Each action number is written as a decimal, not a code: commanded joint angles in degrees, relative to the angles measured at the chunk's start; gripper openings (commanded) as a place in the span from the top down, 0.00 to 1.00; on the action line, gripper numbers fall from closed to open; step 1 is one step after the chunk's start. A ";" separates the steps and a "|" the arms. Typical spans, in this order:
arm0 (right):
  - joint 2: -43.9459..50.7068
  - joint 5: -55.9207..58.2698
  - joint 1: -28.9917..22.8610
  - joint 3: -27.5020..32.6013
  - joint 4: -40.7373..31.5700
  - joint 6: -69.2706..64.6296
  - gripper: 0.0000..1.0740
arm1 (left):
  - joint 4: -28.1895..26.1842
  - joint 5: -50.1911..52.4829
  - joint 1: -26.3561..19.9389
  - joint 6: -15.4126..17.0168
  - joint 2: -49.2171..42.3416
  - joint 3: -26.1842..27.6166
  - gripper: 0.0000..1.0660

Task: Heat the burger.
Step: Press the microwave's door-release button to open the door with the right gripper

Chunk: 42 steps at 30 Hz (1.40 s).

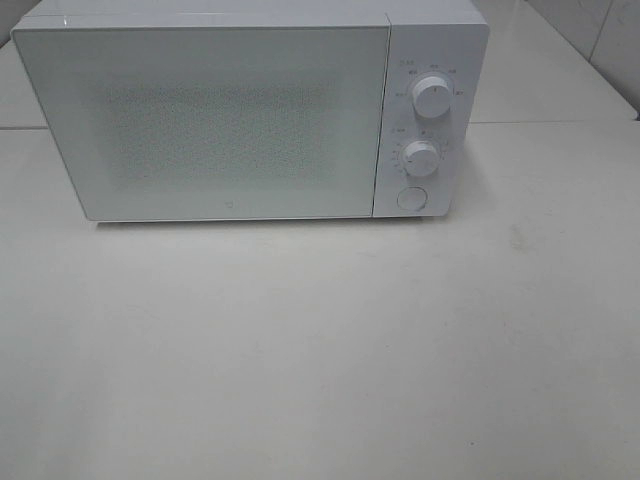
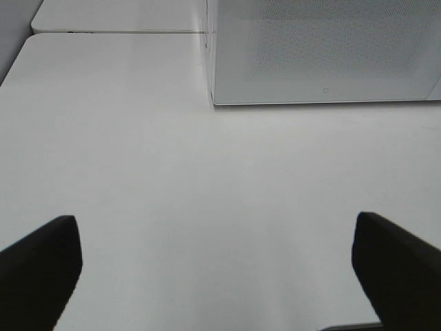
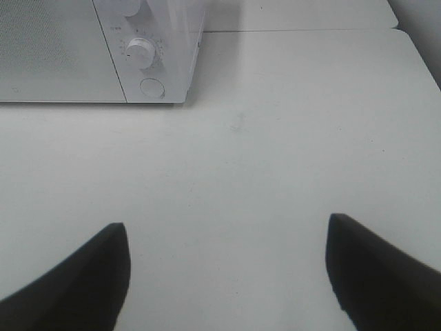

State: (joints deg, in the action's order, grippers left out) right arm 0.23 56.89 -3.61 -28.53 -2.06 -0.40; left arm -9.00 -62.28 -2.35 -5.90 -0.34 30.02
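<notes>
Two claws are showing, one in each wrist view. The left claw (image 2: 215,231) is standing released, its two dark fingers (image 2: 38,276) spread wide with only bare desk between them. The right claw (image 3: 227,227) is likewise standing released, its two fingers (image 3: 382,276) wide apart and gripping nothing. Neither claw is appearing in the high view.

Beyond them, the white desk (image 1: 320,350) is filling the lower half of the high frame, with a seam (image 1: 560,123) running across it at the right edge.

One white microwave (image 1: 430,60) is sitting on the desk, taking up the upper left and centre of the frame. Its single frosted door (image 1: 200,120) is lying shut. On the panel right of the door, two dials are sitting one above the other, the upper knob (image 1: 432,97) and the lower knob (image 1: 422,158), with one round button (image 1: 411,198) just beneath them.

The burger is showing in none of the three views. Whether it is sitting inside the microwave cannot be told through the closed door.
</notes>
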 commanded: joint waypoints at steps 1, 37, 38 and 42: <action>1.49 -0.17 0.17 0.00 0.23 0.40 0.29 | -0.17 0.63 0.11 -0.06 -0.92 -0.17 0.06; -38.04 -47.73 0.17 2.06 -0.34 -0.52 0.29 | -0.17 0.63 0.11 -0.06 -0.92 -0.17 0.06; -39.53 -48.87 0.17 2.06 -0.34 -0.97 0.29 | -0.17 0.63 0.11 -0.06 -0.92 -0.17 0.06; -46.24 -55.23 0.17 2.06 0.17 -2.29 0.29 | -0.17 0.63 0.11 -0.06 -0.92 -0.17 0.06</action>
State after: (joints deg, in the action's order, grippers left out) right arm -43.03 6.19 -3.61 -26.76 -2.18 -1.89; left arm -9.00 -62.28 -2.35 -5.90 -0.34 30.02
